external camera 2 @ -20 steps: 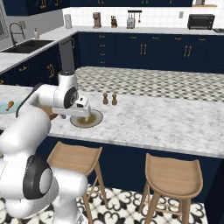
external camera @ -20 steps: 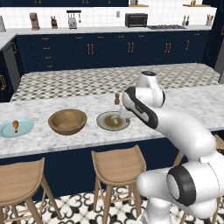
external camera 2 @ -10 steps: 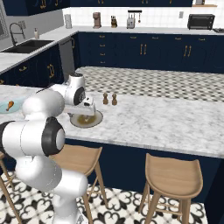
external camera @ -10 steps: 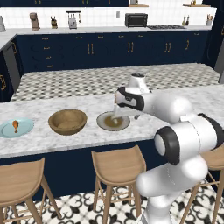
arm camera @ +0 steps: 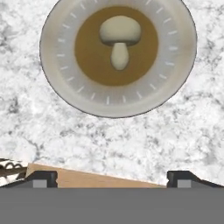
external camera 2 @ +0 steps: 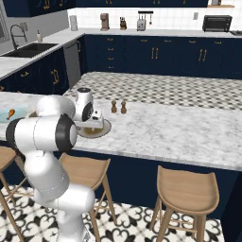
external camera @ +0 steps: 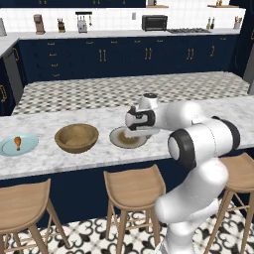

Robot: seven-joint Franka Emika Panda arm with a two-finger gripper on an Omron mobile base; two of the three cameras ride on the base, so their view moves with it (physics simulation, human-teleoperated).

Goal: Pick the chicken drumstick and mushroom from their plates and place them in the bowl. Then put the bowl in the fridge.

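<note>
Gripper: the gripper point(arm camera: 112, 178) is hanging over the desk with its jaws spread wide and nothing between them; in the left base view the gripper point(external camera: 133, 133) is sitting over the far right part of the grey-rimmed plate.
Mushroom: the mushroom point(arm camera: 120, 38) is lying flat on the brownish centre of the grey-rimmed plate point(arm camera: 65, 92), cap toward the top of the hand view and stem pointing toward the gripper; it is sitting well clear of the finger tips.
Grey-rimmed plate: the same plate point(external camera: 117, 140) is resting on the desk just to the right of the bowl, partly covered by the arm's hand in both base views point(external camera 2: 105, 127).
Bowl: the wooden bowl point(external camera: 76, 137) is standing upright on the desk between the two plates, with nothing showing inside it.
Chicken drumstick: the chicken drumstick point(external camera: 17, 142) is lying on the light blue plate point(external camera: 27, 147) at the left end of the desk, well apart from the gripper.
Desk: the marble desk point(external camera: 74, 159) is carrying both plates and the bowl in a row along its near side.
Shakers: two small brown shakers point(external camera 2: 118, 107) are standing side by side on the desk, behind the grey-rimmed plate.
Stools: wooden stools point(external camera: 132, 184) are lining the near side of the desk.
</note>
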